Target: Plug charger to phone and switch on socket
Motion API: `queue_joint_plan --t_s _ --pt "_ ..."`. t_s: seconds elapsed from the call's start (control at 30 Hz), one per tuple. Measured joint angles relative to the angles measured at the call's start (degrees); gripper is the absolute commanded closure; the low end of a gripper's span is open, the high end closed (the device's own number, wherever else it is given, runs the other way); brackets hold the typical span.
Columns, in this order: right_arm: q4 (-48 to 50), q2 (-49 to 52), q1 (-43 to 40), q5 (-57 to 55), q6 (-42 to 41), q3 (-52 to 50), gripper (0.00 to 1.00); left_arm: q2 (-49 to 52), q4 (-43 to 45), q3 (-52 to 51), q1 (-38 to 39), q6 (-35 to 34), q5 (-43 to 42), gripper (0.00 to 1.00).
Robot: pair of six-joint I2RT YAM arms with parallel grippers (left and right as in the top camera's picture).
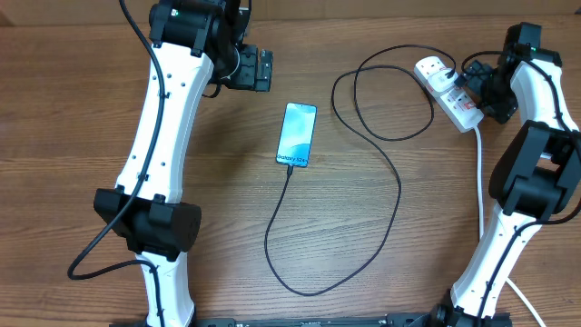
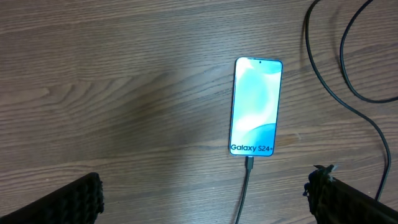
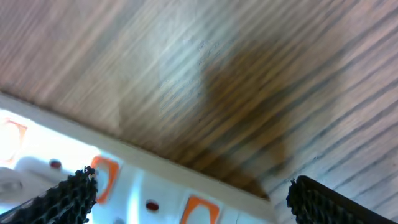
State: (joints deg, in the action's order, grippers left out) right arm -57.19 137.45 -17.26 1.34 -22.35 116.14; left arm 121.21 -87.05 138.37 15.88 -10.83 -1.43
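The phone (image 1: 297, 134) lies flat mid-table with its light blue screen up and "Galaxy S24+" at its near end (image 2: 255, 106). The charger's black cable (image 1: 397, 195) is plugged into that end by its connector (image 2: 249, 164). From there it loops toward the front of the table and back up to the white socket (image 1: 448, 91) at the far right. My left gripper (image 1: 263, 70) hangs open above and left of the phone, with nothing between its fingers (image 2: 205, 190). My right gripper (image 1: 472, 88) is open just over the socket (image 3: 149, 186), whose orange-red switches (image 3: 103, 173) show between its fingers.
A thick white cord (image 1: 479, 182) runs from the socket toward the front edge beside the right arm. The black cable's upper loop (image 1: 381, 91) lies between phone and socket. Bare wooden tabletop (image 1: 218, 200) spreads left of the phone.
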Motion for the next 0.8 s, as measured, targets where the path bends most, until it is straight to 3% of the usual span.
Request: queue_joint_plan --t_s 0.57,0.8 --pt "-2.93 0.20 -0.20 1.20 0.55 1.81 0.00 0.00 -0.02 0.00 0.00 0.00 0.00 0.00" --pt "-4.68 0.09 -2.12 1.27 0.72 6.93 0.00 0.00 -0.02 0.00 0.00 0.00 0.00 0.00"
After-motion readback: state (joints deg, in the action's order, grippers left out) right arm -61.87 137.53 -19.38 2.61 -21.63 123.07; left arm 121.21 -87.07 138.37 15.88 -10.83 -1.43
